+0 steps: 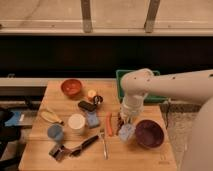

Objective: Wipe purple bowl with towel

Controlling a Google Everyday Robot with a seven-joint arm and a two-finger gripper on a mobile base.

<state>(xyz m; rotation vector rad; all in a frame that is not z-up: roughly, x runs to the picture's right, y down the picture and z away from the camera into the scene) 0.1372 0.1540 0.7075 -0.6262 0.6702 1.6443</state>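
The purple bowl (149,133) stands upright on the wooden table (40,155) near its front right corner. My gripper (124,122) hangs from the white arm (136,87) just left of the bowl. It is shut on a light blue towel (126,132). The towel dangles beside the bowl's left rim, well above the table top. I cannot tell whether the towel touches the bowl.
A green bin (120,86) sits behind the arm. An orange carrot-like item (109,123), a blue sponge (92,119), a white cup (76,123), a blue cup (55,132), a red bowl (71,87), a banana (50,116), a fork (103,145) and a black tool (82,146) lie left of the gripper.
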